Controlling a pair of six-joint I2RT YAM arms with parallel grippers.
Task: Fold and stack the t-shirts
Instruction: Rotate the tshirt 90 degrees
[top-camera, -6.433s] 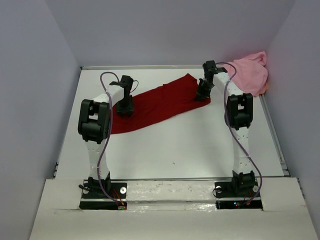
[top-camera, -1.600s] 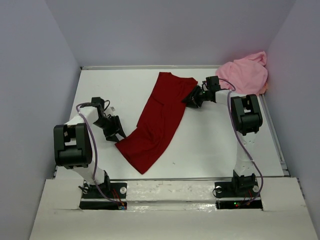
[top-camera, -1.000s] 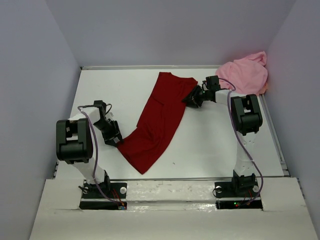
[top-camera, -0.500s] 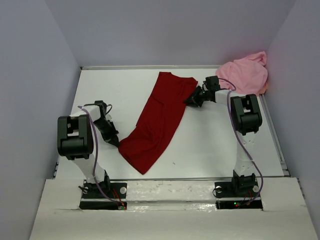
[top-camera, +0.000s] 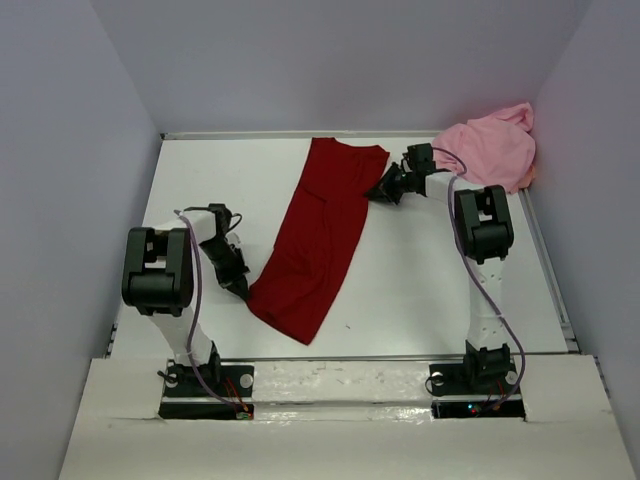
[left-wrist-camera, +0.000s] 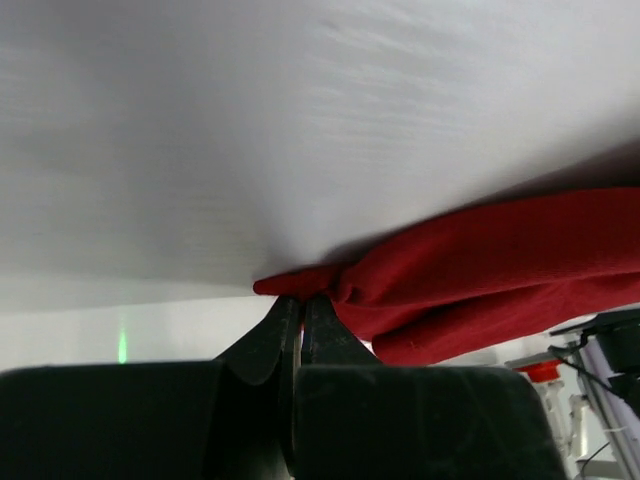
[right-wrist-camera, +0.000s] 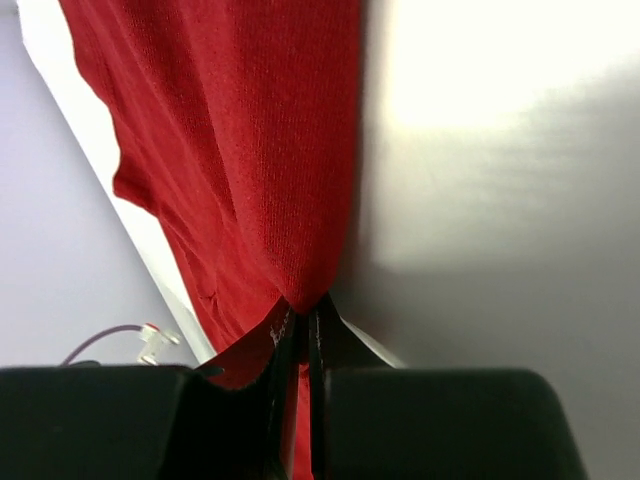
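Note:
The dark red t-shirt (top-camera: 318, 240) lies as a long folded strip running from the table's far middle down toward the near left. My left gripper (top-camera: 243, 290) is shut on its near left corner, and the red cloth (left-wrist-camera: 470, 270) bunches at the closed jaws of that gripper (left-wrist-camera: 299, 300). My right gripper (top-camera: 380, 191) is shut on the shirt's far right edge; red fabric (right-wrist-camera: 250, 160) hangs pinched at the tips of this gripper (right-wrist-camera: 300, 310). The light pink t-shirt (top-camera: 492, 148) sits crumpled in the far right corner, behind the right arm.
Grey walls enclose the white table (top-camera: 430, 280) on three sides. A raised rim (top-camera: 545, 260) runs along the right edge. Both arm bases stand on the white ledge (top-camera: 340, 385) at the near edge.
Both grippers have shut on the red shirt's edges over the last second. The left arm moved in to the near left corner. The strip has since shifted slightly toward the far side.

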